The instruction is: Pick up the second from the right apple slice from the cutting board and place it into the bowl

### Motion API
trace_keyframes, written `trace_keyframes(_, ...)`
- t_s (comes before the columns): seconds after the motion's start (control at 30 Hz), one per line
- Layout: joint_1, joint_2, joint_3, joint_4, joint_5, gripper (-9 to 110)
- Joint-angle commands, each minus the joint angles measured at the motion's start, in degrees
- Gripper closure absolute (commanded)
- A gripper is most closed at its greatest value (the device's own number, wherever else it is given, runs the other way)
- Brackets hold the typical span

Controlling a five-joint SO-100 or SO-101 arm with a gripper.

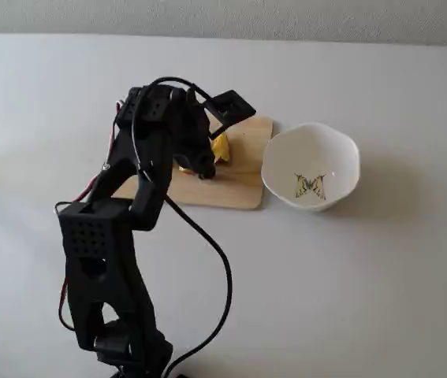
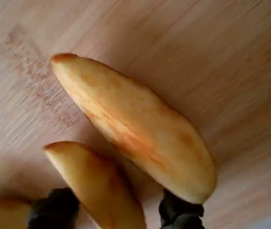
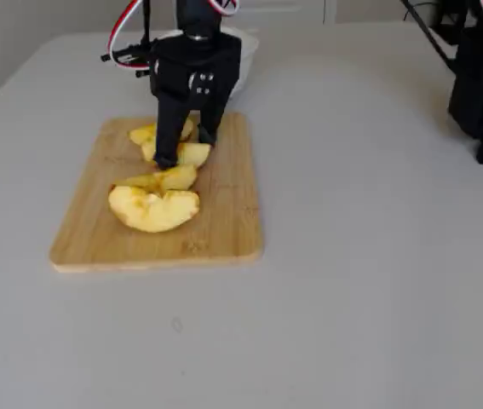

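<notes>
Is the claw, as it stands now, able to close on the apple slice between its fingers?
Probably yes. In the wrist view the open claw straddles one apple slice on the cutting board; however, the neighbouring slice lies against one finger and may be pinched too.

Your robot arm (image 1: pixel 109 260) is black plastic with tiny holes, a black cable (image 1: pixel 215 260), and red-and-white wires (image 3: pixel 126 19).

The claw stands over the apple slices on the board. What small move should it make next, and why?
Probably close the claw. In the wrist view its two dark fingertips sit low on either side of one apple slice on the cutting board, with the jaws open around it. The bowl holds no slice yet, so gripping comes before lifting.
</notes>
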Motion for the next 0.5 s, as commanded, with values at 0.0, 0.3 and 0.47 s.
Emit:
trace_keyframes(0.0, -1.93, -4.22, -8.44, 4.13, 2.55, 101)
trace_keyframes(0.3, -0.09, -2.29, -54.84, 28.83, 15.29, 102)
trace_keyframes(0.47, 16.26, 14.24, -49.83, 28.92, 19.51, 102)
